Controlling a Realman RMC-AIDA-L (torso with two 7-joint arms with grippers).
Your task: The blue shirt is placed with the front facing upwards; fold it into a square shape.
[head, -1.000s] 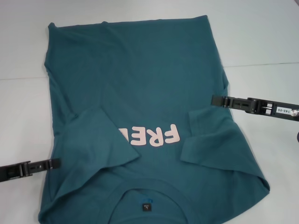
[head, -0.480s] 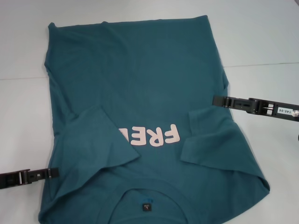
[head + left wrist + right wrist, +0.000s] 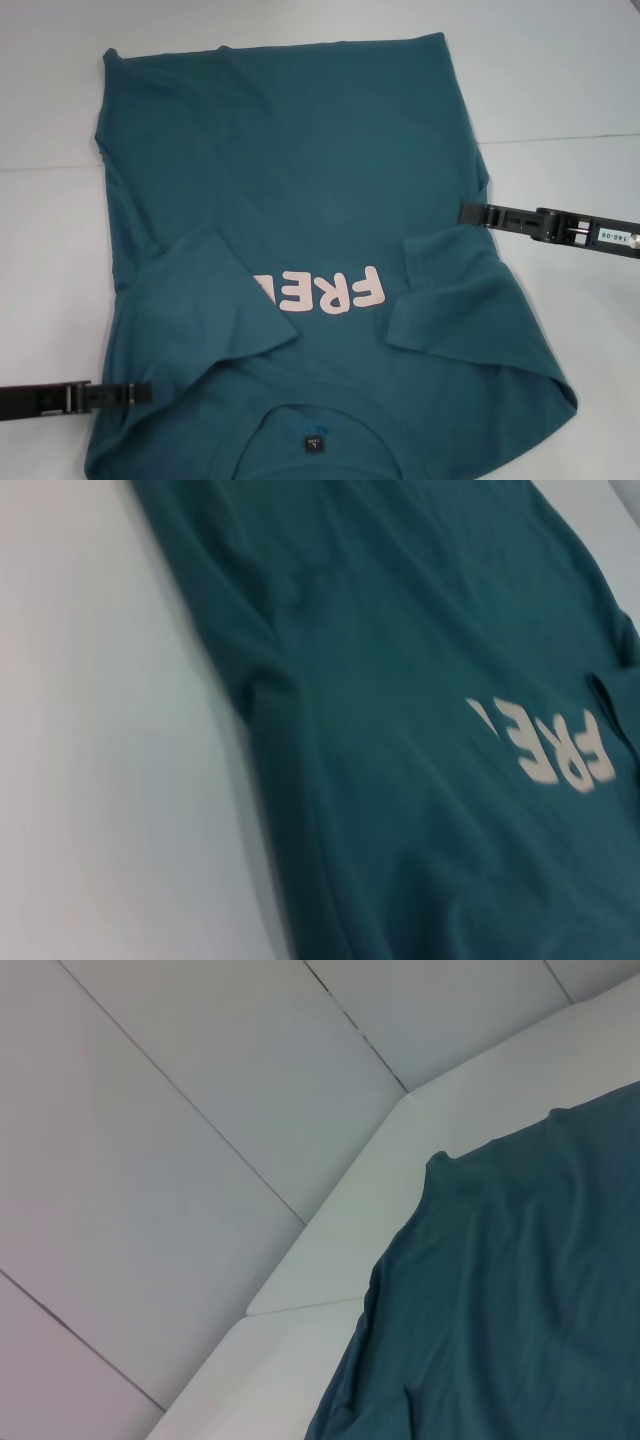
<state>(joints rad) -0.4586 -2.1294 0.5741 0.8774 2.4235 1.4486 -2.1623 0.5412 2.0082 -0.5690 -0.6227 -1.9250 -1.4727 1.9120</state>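
Two black grippers sit at opposite edges of the blue shirt [image 3: 310, 240], which lies spread flat on the white worktop [image 3: 560, 90], its front up, collar at the near edge and hem at the far edge. Both short sleeves are folded inward over the chest, the left one covering part of the pale pink lettering [image 3: 325, 290], so that only "FRE" can be read in the head view. A small black neck tag [image 3: 314, 441] shows inside the collar at the near edge.

The left gripper [image 3: 140, 393] reaches in from the left, low over the worktop, its tip at the shirt's near-left edge, just beside the folded left sleeve; whether its jaws are spread or pinching cloth cannot be told. The right gripper [image 3: 470, 211] reaches in from the right, its tip at the shirt's right edge, just on the far side of the folded right sleeve; its jaws cannot be judged either.

From the left wrist view the cloth has soft creases along its left side. From the right wrist view a far corner of the shirt rests on the worktop.
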